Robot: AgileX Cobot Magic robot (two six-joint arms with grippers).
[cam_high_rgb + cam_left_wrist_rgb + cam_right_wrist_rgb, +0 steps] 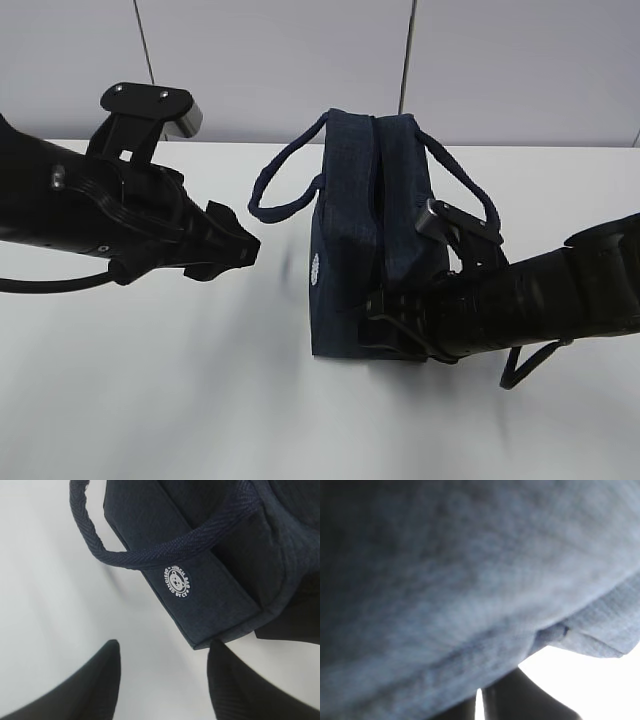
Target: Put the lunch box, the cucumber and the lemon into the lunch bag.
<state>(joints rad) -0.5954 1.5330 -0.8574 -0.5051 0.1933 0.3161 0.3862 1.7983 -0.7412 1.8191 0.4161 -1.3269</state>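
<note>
right end effector (385,325): fingertips hidden | lunch bag (470,580): blurred, cropped

A: What do the arms look like?
B: Both matte black and bulky. The left arm (90,215) carries a boxy camera mount (150,103) with a black face and two small screws, and a thin black cable loops beneath.
A: And the right arm (560,295)?
B: Ribbed black casing, its own grey-edged camera mount (455,222), another dangling cable loop (530,365).

white table (180,400), navy lunch bag (350,230) standing on it
</note>
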